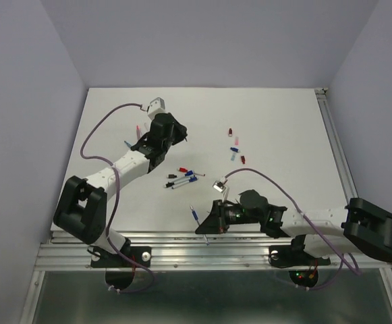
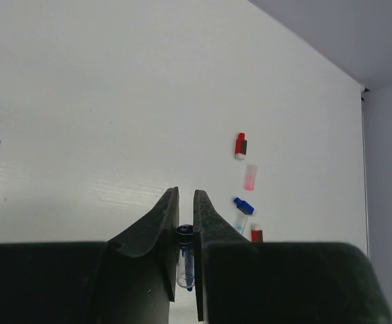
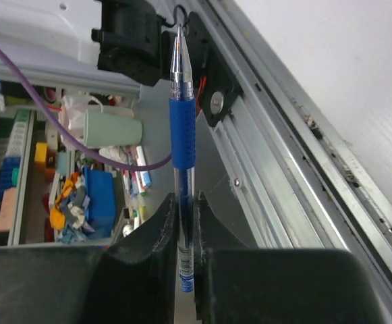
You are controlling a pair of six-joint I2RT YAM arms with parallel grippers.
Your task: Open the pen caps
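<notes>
Right wrist: right gripper (image 3: 184, 202) clamps pen (image 3: 182, 128); left wrist: left gripper (image 2: 185, 196) pinches cap (image 2: 185, 256).

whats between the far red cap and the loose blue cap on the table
A pale pink translucent piece lies between the red cap and the blue cap, clearest in the left wrist view.
</notes>
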